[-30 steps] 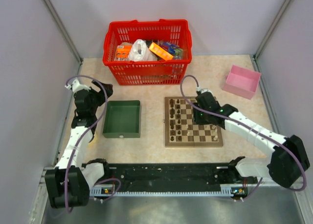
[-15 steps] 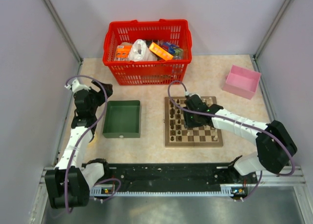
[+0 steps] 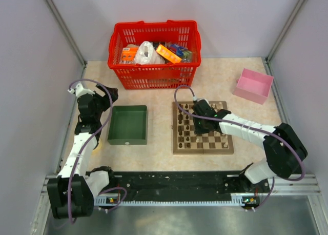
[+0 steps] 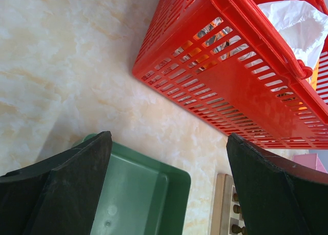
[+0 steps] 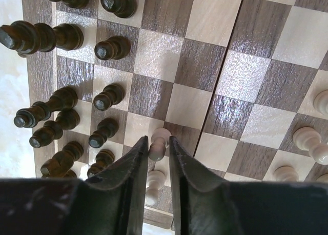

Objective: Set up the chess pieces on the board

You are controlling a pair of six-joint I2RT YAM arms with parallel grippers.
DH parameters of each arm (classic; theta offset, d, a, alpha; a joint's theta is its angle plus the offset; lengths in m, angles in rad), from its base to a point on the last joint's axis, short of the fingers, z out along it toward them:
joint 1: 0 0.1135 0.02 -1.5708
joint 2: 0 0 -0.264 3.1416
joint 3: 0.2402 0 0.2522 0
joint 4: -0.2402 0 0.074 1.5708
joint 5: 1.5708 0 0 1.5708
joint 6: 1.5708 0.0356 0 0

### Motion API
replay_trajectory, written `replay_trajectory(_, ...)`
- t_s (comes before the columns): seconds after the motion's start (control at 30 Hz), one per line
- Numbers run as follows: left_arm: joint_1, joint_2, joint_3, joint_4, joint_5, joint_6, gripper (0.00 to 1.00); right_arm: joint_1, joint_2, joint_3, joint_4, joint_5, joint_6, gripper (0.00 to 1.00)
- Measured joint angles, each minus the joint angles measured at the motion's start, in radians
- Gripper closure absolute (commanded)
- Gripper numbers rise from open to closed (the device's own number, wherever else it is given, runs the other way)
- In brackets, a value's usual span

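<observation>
Presently: right gripper (image 5: 158,138), black tapered fingers, closed narrowly on a pale pawn (image 5: 158,150) of turned wood with a round head. It stands on the board (image 3: 202,151), next to the dark brown pieces (image 5: 110,49). Board: glossy grained wood, light and dark checks, tan rim. Left gripper (image 4: 166,140), jaws wide apart, hangs near the smooth green tray (image 4: 154,194) and the red slotted plastic basket (image 4: 241,86).

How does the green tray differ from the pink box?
The green tray sits just left of the chessboard; the pink box stands apart, beyond its far right corner. The tray looks wider and shallower, the box smaller and deeper. Both are open-topped with nothing visible inside.
</observation>
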Motion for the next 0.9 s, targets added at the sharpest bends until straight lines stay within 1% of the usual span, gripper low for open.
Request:
replay_trajectory(0.1,0.000,0.000,0.000,0.000,0.000,0.000,0.01,0.000,-0.002,0.000,-0.002,0.005,0.001,0.85)
replay_trajectory(0.23,0.000,0.000,0.000,0.000,0.000,0.000,0.01,0.000,-0.032,0.000,-0.024,0.032,0.009,0.86)
replay_trajectory(0.43,0.000,0.000,0.000,0.000,0.000,0.000,0.01,0.001,-0.190,-0.023,-0.077,0.103,0.042,0.85)
replay_trajectory(0.57,0.000,0.000,0.000,0.000,0.001,0.000,0.01,-0.005,-0.293,-0.071,-0.130,0.141,0.087,0.85)
replay_trajectory(0.63,0.000,0.000,0.000,0.000,0.001,-0.001,0.01,-0.014,-0.319,-0.100,-0.154,0.154,0.106,0.85)
replay_trajectory(0.77,0.000,0.000,0.000,0.001,0.003,-0.002,0.01,-0.057,-0.348,-0.164,-0.202,0.159,0.136,0.85)
replay_trajectory(0.9,0.001,0.000,0.000,0.001,0.006,-0.002,0.01,-0.093,-0.350,-0.192,-0.227,0.162,0.147,0.85)
